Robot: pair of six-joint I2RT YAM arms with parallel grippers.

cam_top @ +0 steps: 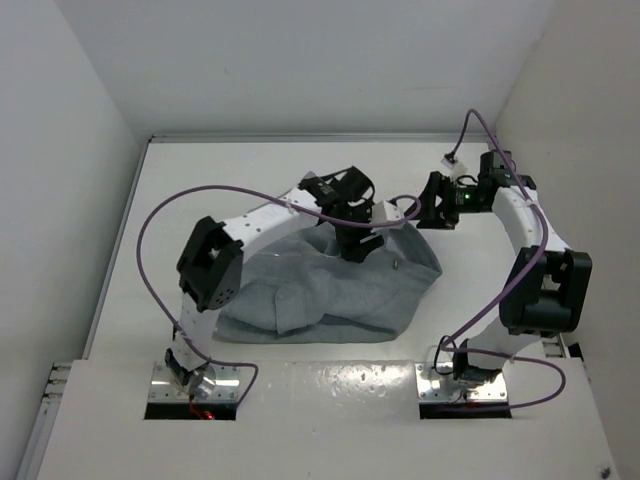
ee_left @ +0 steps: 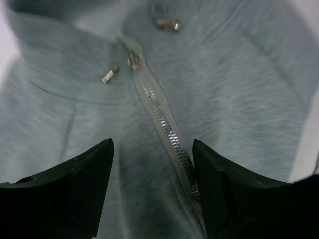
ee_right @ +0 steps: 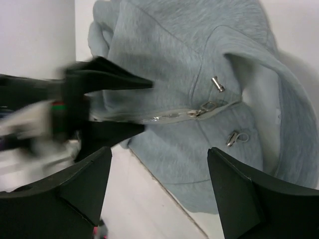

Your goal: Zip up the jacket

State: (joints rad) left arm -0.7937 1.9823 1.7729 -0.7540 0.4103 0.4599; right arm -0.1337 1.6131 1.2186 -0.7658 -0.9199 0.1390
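Observation:
The light grey jacket (cam_top: 330, 295) lies crumpled on the table, collar toward the right. In the left wrist view its zipper (ee_left: 164, 124) is closed up to the slider (ee_left: 133, 61) near the collar, with two metal cord ends (ee_left: 109, 74) beside it. My left gripper (ee_left: 153, 145) is open just above the fabric, with the zipper running by its right finger (ee_left: 224, 189). My right gripper (ee_right: 159, 150) is open and empty, off the collar end. It looks at the jacket (ee_right: 199, 59), the slider (ee_right: 204, 108) and the left gripper's fingers (ee_right: 114, 79), which straddle the zipper line.
White walls close in on the table (cam_top: 200, 180) at the back and both sides. Purple cables (cam_top: 150, 230) loop over the left side and beside the right arm (cam_top: 545, 285). Bare tabletop (ee_right: 149, 209) shows under the right gripper.

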